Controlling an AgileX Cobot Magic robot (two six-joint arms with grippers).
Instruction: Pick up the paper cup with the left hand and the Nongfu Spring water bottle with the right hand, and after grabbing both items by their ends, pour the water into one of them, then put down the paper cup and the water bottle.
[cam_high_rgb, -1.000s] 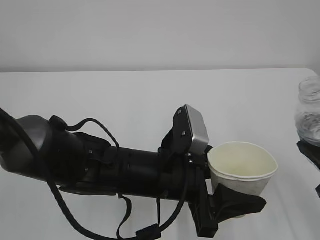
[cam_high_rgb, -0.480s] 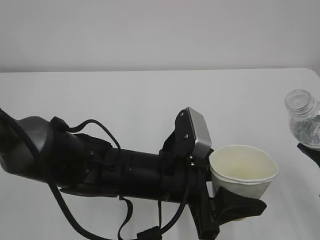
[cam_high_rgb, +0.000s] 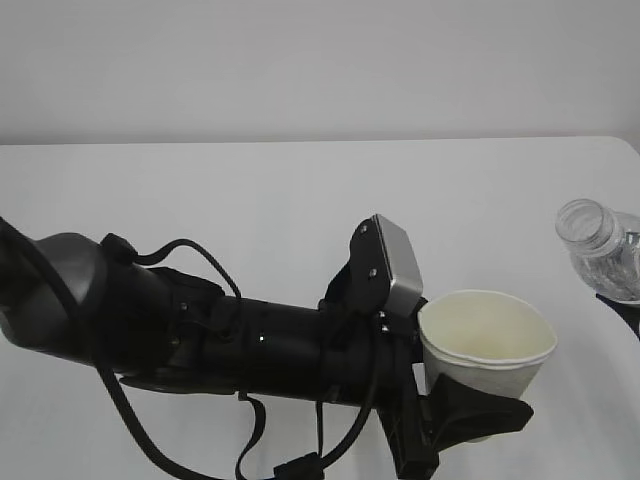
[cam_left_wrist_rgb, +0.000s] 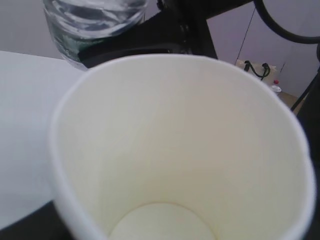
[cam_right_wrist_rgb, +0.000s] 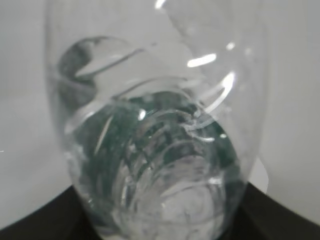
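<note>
In the exterior view my left gripper (cam_high_rgb: 483, 392) is shut on the lower part of the white paper cup (cam_high_rgb: 487, 335), which stands upright above the table. The cup's cream inside (cam_left_wrist_rgb: 175, 150) fills the left wrist view and looks dry. The clear Nongfu Spring water bottle (cam_high_rgb: 603, 243) hangs at the right edge, uncapped, its open mouth tilted left towards the cup and a little apart from it. My right gripper (cam_right_wrist_rgb: 160, 222) is shut on the bottle's base (cam_right_wrist_rgb: 155, 150); only a black sliver of it (cam_high_rgb: 622, 306) shows in the exterior view.
The white table (cam_high_rgb: 250, 200) stretches behind and to the left of my left arm (cam_high_rgb: 200, 335), which lies across the lower left with loose cables. A pale wall stands behind the table. A bag (cam_left_wrist_rgb: 256, 70) sits on the floor far off.
The bottle has come in leftward from the right edge and tipped its mouth towards the cup. My left arm and the cup have sunk slightly, then held still.
</note>
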